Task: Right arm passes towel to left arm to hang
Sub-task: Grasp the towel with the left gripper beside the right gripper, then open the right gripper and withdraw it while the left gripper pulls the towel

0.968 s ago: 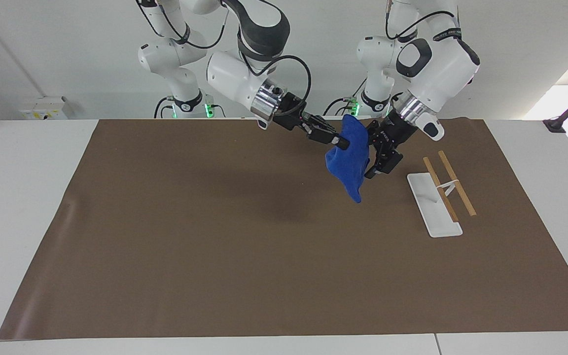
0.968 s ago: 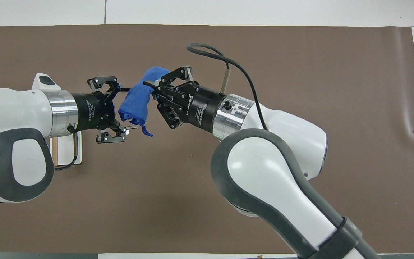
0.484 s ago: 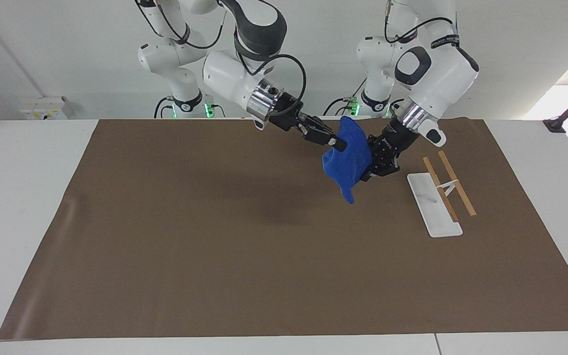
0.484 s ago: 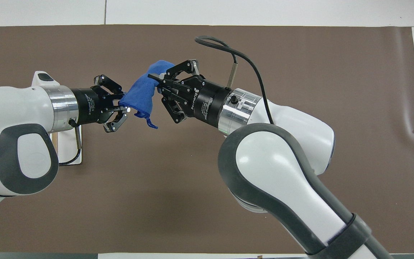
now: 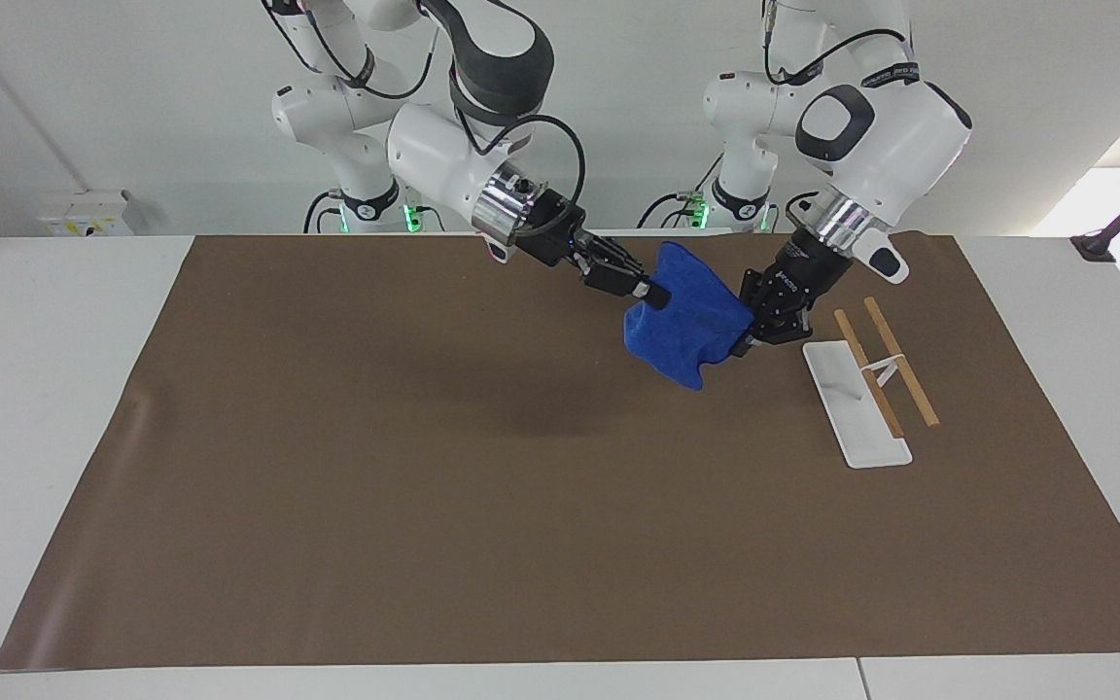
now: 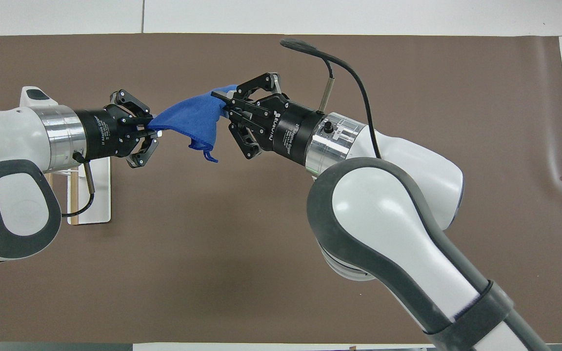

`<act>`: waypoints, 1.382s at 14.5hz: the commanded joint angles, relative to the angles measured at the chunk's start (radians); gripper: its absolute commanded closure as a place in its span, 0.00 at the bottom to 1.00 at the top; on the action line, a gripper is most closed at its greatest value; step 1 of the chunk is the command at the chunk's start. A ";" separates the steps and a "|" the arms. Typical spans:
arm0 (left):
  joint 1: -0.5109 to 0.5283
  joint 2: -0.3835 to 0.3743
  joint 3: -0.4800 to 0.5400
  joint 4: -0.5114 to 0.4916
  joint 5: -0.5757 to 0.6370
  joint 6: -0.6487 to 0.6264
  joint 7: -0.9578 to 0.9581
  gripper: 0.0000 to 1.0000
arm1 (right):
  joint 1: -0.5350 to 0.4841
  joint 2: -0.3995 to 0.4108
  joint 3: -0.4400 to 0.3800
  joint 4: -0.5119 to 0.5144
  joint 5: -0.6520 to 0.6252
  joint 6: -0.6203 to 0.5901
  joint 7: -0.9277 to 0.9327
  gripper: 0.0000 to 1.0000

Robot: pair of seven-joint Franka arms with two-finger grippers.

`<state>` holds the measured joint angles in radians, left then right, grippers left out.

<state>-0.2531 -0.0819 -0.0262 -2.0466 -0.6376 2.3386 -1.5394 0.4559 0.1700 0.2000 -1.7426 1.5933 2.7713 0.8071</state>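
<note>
The towel (image 6: 190,122) is hanging in the air between the two grippers, stretched almost taut over the brown mat (image 5: 424,506) toward the far edge of the worktop and the left arm's end. The right gripper (image 6: 222,100) is pinching one corner of it with its fingers closed on the cloth. The left gripper (image 6: 151,130) is clamping the other end, its fingers drawn narrow around the fabric. A loose flap is sagging below the stretched span, and the small corner loop is dangling from it.

The towel is looking light, soft and limp, so it is drooping wherever it is unsupported and is offering no stiffness to push against. The microfibre is probably giving good friction, so a firm pinch on the stitched edge should be holding without slip. A grip near a corner or along the hem seems best, because that lets the rest fall open for draping.

The white rack (image 5: 857,403) with its two wooden rails (image 5: 886,365) is standing on the mat just beside the left gripper, toward the left arm's end. The handover looks nearly complete, with the right gripper's release judged to be the step in hand.
</note>
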 commanded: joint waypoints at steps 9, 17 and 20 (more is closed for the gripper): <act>0.001 -0.018 0.002 0.072 0.239 -0.010 0.042 1.00 | -0.101 -0.023 -0.001 -0.113 -0.251 0.076 -0.463 0.00; 0.075 -0.056 0.002 0.033 0.578 -0.062 0.079 1.00 | -0.388 -0.119 -0.001 -0.294 -0.946 -0.324 -0.740 0.00; 0.156 -0.071 0.002 0.011 0.579 -0.085 0.091 1.00 | -0.494 -0.126 -0.001 -0.275 -1.334 -0.510 -0.738 0.00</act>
<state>-0.1449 -0.1084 -0.0212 -1.9936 -0.0776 2.2836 -1.4645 0.0130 0.0757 0.1880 -1.9999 0.4418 2.3430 0.0934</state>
